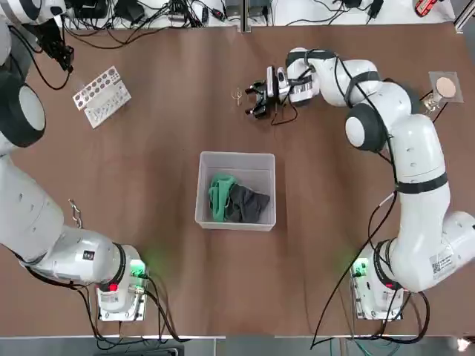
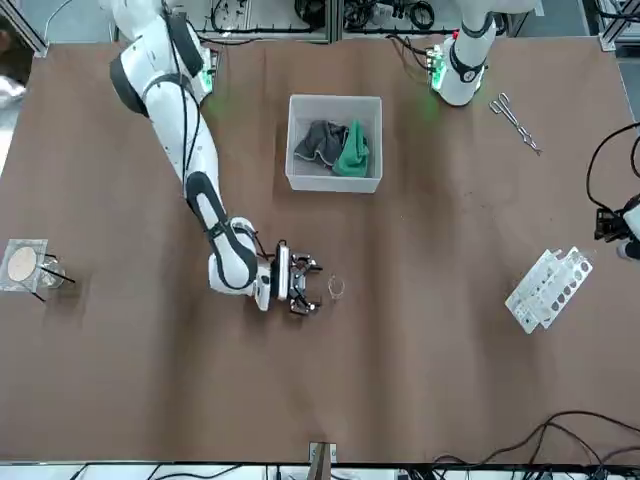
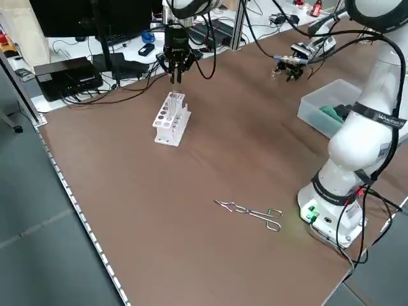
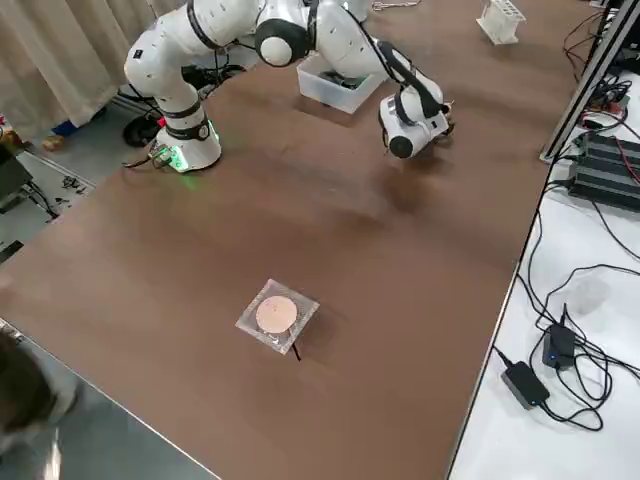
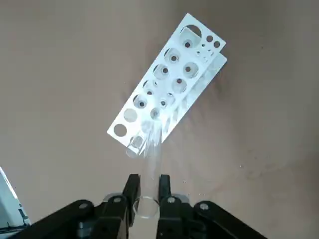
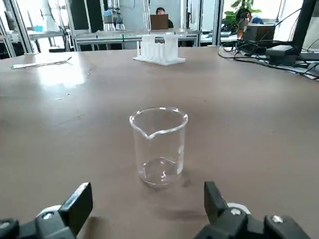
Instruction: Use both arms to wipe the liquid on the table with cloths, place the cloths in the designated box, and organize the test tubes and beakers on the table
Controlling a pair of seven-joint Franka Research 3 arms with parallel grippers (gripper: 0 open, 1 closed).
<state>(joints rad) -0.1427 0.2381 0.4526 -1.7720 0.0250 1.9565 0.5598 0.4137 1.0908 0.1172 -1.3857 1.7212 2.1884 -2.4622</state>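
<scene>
Two soft cloths, one green (image 1: 219, 196) and one dark grey (image 1: 249, 204), are already lodged in the translucent plastic box (image 1: 236, 158). A clear glass test tube (image 5: 149, 154) is clamped upright in the left end effector (image 5: 147, 186) above the white perforated rack (image 5: 167, 82), seemingly for insertion. The right end effector (image 6: 147, 204) is spread wide, level with the table (image 1: 148, 185), aimed at the small clear glass beaker (image 6: 159, 147).

Clear glass beaker (image 6: 159, 147), slightly shiny plain brown table (image 1: 163, 245), translucent plastic box (image 1: 236, 159)

Both cloths (image 1: 236, 200) lie in the box (image 1: 236, 159), mid-table (image 1: 171, 111).
</scene>
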